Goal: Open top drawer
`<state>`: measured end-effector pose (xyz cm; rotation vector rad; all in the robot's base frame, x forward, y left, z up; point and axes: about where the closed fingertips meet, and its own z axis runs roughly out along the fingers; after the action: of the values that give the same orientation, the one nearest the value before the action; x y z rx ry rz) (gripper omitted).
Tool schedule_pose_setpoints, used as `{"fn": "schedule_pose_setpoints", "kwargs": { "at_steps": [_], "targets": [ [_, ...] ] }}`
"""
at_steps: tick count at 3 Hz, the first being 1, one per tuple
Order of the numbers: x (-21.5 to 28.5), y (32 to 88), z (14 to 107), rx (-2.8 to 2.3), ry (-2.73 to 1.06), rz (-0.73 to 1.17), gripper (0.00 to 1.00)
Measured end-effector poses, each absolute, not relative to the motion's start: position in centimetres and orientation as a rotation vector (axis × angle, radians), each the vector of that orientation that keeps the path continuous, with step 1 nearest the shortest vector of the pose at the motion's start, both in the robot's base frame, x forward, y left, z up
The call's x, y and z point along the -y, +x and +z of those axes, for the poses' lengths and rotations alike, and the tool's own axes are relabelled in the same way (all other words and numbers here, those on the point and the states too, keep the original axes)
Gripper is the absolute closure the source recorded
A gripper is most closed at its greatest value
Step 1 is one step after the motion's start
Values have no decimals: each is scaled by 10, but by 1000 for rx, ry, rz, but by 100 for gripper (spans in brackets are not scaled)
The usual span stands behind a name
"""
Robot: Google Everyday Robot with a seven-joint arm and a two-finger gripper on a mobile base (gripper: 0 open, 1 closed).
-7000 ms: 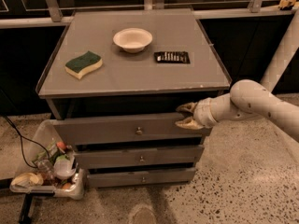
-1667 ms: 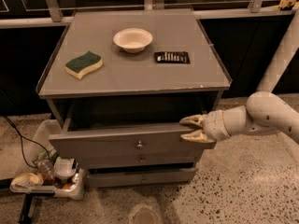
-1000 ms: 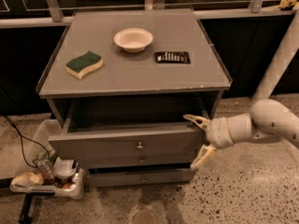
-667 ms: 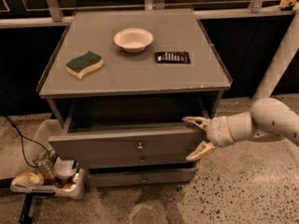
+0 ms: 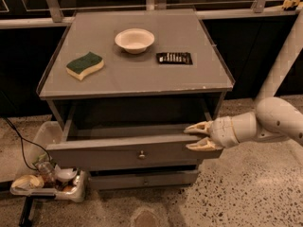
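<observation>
The top drawer (image 5: 109, 153) is a grey drawer with a tall front panel and a small round metal knob (image 5: 141, 154). It stands pulled well out of the grey cabinet (image 5: 137, 77), and its dark inside shows. My gripper (image 5: 198, 137) is at the right end of the drawer front. One finger lies over the top edge and the other against the front face. The fingers are apart, and I cannot tell whether they touch the panel.
A white bowl (image 5: 134, 40), a green-and-yellow sponge (image 5: 84, 65) and a black packet (image 5: 174, 57) lie on the cabinet top. A slimmer lower drawer (image 5: 142, 178) is shut. A tray of clutter (image 5: 47, 181) and a cable lie on the floor at left. A white post (image 5: 284, 56) stands at right.
The drawer was pulled out from nearly shut. The fingers have since narrowed slightly. The drawer has stayed out.
</observation>
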<state>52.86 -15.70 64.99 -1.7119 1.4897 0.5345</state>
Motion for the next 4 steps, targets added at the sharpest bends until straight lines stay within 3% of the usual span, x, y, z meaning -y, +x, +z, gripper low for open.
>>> {"fn": "schedule_pose_setpoints", "kwargs": {
  "at_steps": [1,2,3,4],
  "targets": [
    [153,515,653,-1463,-1726,560,97],
    [164,489,648,-1446,-1725,564,100],
    [162,490,649,-1446,-1725,564,83],
    [162,490,649,-1446,-1725,564,59]
  ]
}}
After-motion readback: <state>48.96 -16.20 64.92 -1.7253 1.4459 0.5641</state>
